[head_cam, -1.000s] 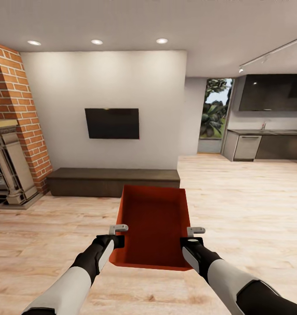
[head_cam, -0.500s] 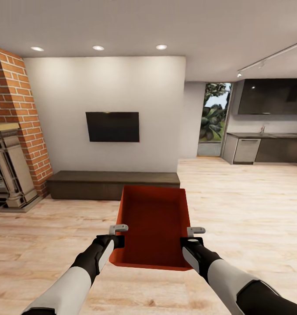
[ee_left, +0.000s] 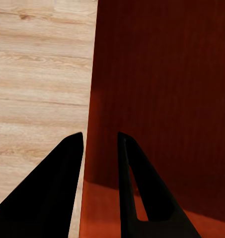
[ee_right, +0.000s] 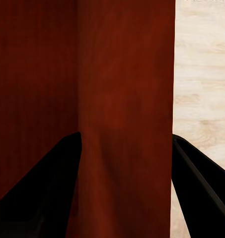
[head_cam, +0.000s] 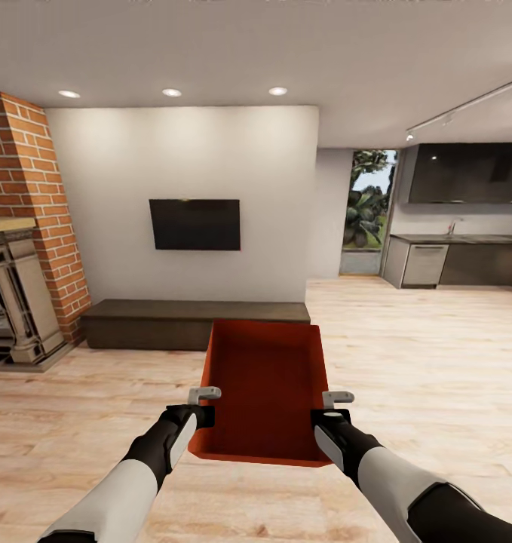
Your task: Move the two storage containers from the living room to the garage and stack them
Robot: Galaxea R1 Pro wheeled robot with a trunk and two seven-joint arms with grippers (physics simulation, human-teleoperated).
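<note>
Here, brick fireplace [head_cam: 22, 226] at far left, then a long dark low cabinet [head_cam: 195, 323] under a wall TV [head_cam: 194, 224]. Left gripper [head_cam: 201, 406] clamped over the left wall of the orange-red storage container [head_cam: 263, 392], one finger [ee_left: 142, 193] inside, one outside. Container held above light wood planks [head_cam: 421, 362], living room. Right gripper [head_cam: 332, 407] straddles and grips the right wall. Kitchen counter [head_cam: 459, 256] far right.

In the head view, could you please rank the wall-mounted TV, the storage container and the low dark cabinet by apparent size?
1. Storage container, though nearness inflates it.
2. Low dark cabinet.
3. Wall-mounted TV.
</note>
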